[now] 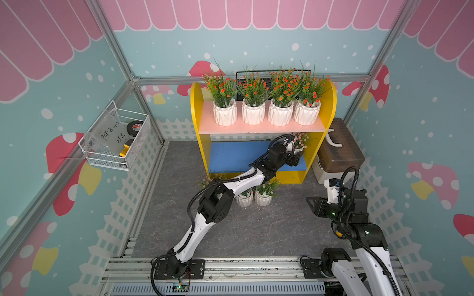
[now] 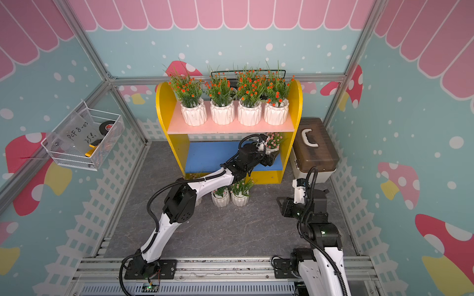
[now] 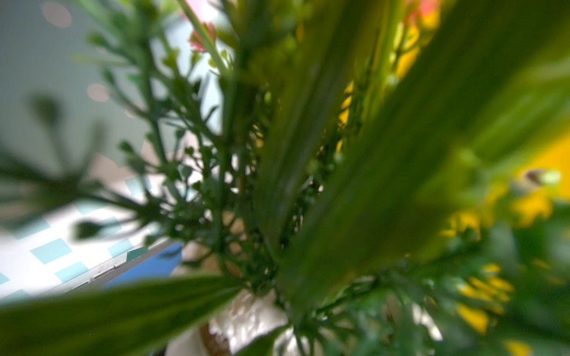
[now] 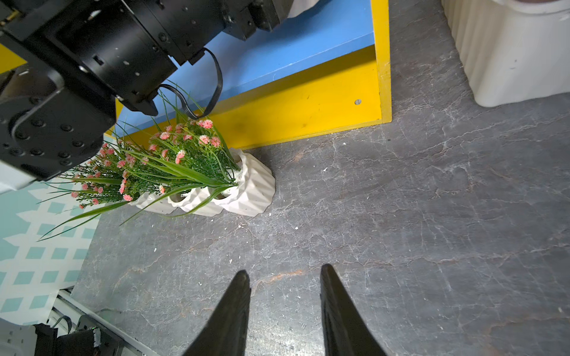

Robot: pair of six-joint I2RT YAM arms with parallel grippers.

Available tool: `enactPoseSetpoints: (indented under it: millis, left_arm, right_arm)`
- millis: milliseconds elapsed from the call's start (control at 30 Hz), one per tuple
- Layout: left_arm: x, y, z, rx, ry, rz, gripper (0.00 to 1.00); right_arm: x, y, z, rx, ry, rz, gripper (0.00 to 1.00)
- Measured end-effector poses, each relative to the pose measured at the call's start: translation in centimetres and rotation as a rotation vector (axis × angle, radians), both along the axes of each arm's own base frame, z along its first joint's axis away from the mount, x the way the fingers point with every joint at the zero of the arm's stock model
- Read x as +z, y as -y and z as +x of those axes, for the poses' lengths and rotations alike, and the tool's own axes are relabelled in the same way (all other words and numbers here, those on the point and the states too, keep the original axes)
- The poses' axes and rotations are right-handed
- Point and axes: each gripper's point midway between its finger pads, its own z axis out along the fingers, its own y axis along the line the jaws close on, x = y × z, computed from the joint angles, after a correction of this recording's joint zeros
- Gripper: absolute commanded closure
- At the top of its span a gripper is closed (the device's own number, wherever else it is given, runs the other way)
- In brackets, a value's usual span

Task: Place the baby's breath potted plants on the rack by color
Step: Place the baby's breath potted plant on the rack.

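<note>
Grey marbled surface (image 1: 256, 230), mushroom-papered walls (image 1: 64, 89); the rack (image 1: 196, 107) at 12 o'clock carries four orange plants (image 1: 254, 102) on top. The left pincer (image 1: 295, 156) meets a pink plant (image 1: 300, 141) at the lower tier's 3 o'clock end; whether it grips cannot be told. The left arm (image 1: 241, 182) overlaps the pink pots (image 1: 264, 197); the right wrist view shows three, and the right pincer (image 4: 285, 269) apart, empty.

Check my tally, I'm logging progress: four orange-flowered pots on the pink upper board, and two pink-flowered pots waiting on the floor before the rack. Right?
Not quite: three pink-flowered pots wait on the floor, as the right wrist view shows. The four orange-flowered pots are on the pink upper board.
</note>
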Motion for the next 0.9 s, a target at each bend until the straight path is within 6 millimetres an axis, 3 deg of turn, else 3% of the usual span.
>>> enactPoseSetpoints:
  millis: [100, 367, 633, 900]
  left_arm:
    - [-0.8, 0.1, 0.2, 0.0, -0.007, 0.012, 0.25]
    - [-0.2, 0.1, 1.2, 0.009, 0.008, -0.005, 0.24]
    - [-0.8, 0.1, 2.8, 0.019, 0.004, -0.009, 0.23]
    - [-0.9, 0.1, 2.9, 0.019, 0.001, -0.011, 0.06]
  right_arm:
    - [0.0, 0.0, 0.0, 0.0, 0.0, 0.0, 0.63]
    - [0.0, -0.1, -0.1, 0.003, 0.0, 0.003, 0.63]
    - [0.1, -0.1, -0.1, 0.004, 0.003, 0.004, 0.63]
    - [0.2, -0.1, -0.1, 0.003, 0.005, 0.006, 0.6]
